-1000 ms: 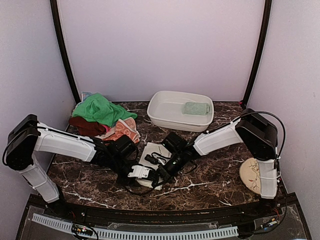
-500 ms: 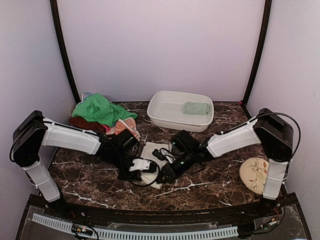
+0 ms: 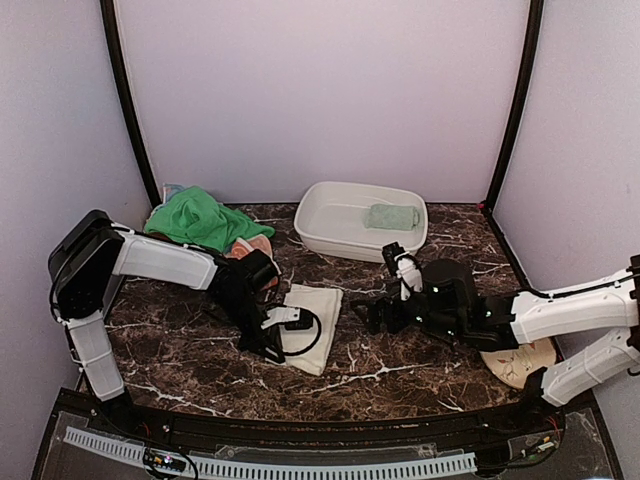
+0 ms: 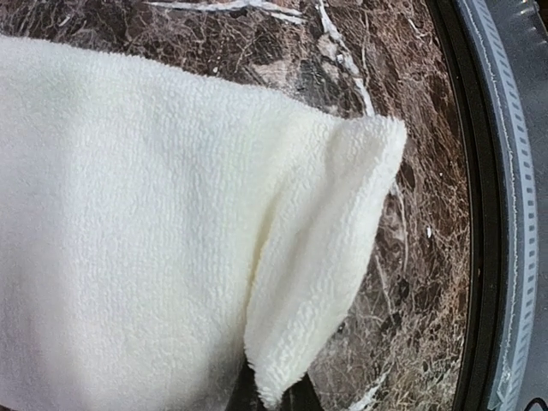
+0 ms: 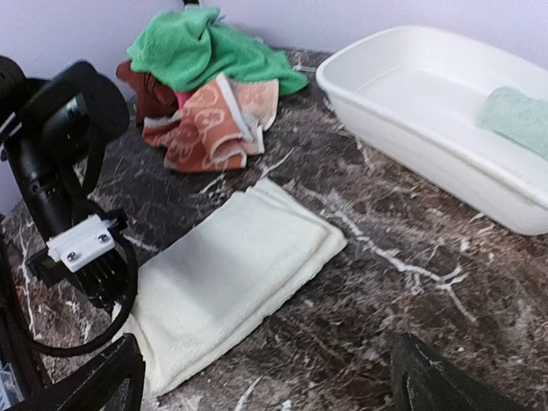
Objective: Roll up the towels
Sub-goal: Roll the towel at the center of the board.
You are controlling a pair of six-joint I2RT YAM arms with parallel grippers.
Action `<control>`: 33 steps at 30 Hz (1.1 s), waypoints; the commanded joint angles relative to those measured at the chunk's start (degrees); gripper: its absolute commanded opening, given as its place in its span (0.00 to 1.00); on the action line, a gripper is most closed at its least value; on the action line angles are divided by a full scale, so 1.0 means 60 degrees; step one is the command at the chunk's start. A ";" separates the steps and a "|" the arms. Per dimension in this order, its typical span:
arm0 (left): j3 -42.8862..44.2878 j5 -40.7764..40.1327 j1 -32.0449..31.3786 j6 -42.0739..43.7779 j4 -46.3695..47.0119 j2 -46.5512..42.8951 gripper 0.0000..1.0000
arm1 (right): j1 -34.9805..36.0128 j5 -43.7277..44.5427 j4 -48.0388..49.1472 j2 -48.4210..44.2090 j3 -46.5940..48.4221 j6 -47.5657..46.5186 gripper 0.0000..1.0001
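Top external view: since a second ago the right arm has pulled back from the cream towel (image 3: 312, 310) to the right side of the bench (image 3: 400, 375), and now lies across part of the round plate (image 3: 520, 362). The right hand (image 3: 378, 288) has gone from clenched to released, fingers spread wide with nothing between them. The left hand (image 3: 274, 347) has closed and now pinches the towel's near edge; the hand has turned but barely moved.

The folded cream towel lies flat at mid-bench. The sage towel (image 3: 392, 216) rests in the white basin (image 3: 330, 235) behind it.

Left wrist view alone shows the grip: a doubled-over corner of terry cloth runs down between the dark fingertips.

Right wrist view alone shows the pile at the back left clearly: a green towel (image 5: 201, 47) on top, an orange towel (image 5: 214, 120) below it and a dark red cloth (image 5: 141, 86). I cannot tell whether the orange towel's looped pattern forms letters.
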 commanded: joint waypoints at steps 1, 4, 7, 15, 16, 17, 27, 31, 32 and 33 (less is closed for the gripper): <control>0.0443 0.0714 0.0140 -0.0011 -0.1058 0.0342 0.00 | -0.0017 0.0791 0.1650 -0.0578 -0.0946 -0.0629 0.96; 0.0715 0.0964 0.0226 -0.0014 -0.1411 0.0586 0.00 | 0.0815 0.1117 0.1316 -0.0415 -0.0919 -0.2332 0.86; 0.1022 0.1357 0.0352 -0.0054 -0.1801 0.0838 0.00 | 0.2446 0.1960 0.1291 0.0155 -0.1006 -0.4694 0.80; 0.1556 0.1892 0.0544 -0.0192 -0.2282 0.1381 0.00 | 0.4315 0.3002 0.2023 0.3124 0.0255 -0.7469 0.76; 0.1553 0.1915 0.0553 -0.0202 -0.2270 0.1380 0.00 | 0.4303 0.2891 0.2297 0.3405 0.0366 -0.7628 0.74; 0.1547 0.1924 0.0559 -0.0209 -0.2255 0.1391 0.00 | 0.4279 0.2817 0.2485 0.3683 0.0512 -0.7757 0.73; 0.1487 0.1699 0.0561 -0.0124 -0.2288 0.1424 0.00 | 0.3583 0.2135 0.3553 0.5263 0.1413 -0.7609 0.53; 0.1487 0.1650 0.0573 -0.0126 -0.2266 0.1410 0.01 | 0.3341 0.1817 0.3417 0.5357 0.1467 -0.7194 0.37; 0.1469 0.1658 0.0575 -0.0111 -0.2266 0.1402 0.03 | 0.3285 0.1763 0.3409 0.5363 0.1431 -0.7044 0.31; 0.1460 0.1641 0.0571 -0.0097 -0.2259 0.1388 0.05 | 0.3231 0.1689 0.3384 0.5360 0.1414 -0.6882 0.26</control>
